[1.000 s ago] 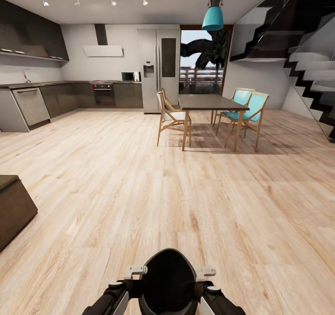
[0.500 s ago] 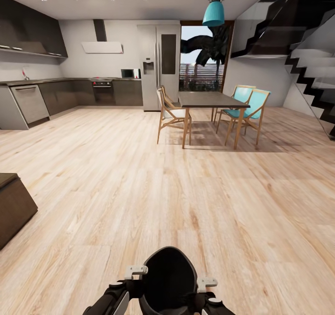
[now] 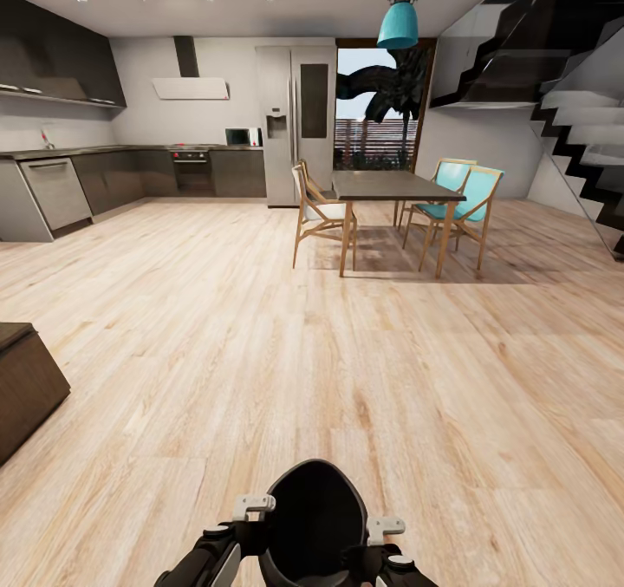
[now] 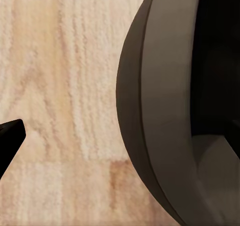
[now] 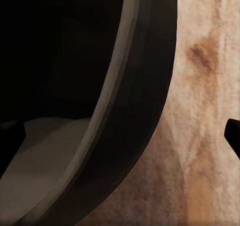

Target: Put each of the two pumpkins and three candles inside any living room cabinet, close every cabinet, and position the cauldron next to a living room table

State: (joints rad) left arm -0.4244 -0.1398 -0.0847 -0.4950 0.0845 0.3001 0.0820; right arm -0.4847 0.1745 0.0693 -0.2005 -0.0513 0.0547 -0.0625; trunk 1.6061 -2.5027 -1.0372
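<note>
Open-plan room, light wood floor (image 3: 260, 327). Far centre: dining table (image 3: 392, 190) with two wooden chairs (image 3: 319, 214) and two teal chairs (image 3: 459, 205); teal pendant lamp (image 3: 398, 25) above. Far left: glossy dark kitchen cupboards (image 3: 130, 179), oven (image 3: 192, 173), steel fridge (image 3: 296, 127). Right: staircase (image 3: 572, 127). Near left edge: corner of a dark-brown low cabinet (image 3: 26, 388), front shut. Dark cauldron at lower centre, robot's arms reaching forward on both sides of it. Left gripper and right gripper: state cannot be told.
</note>
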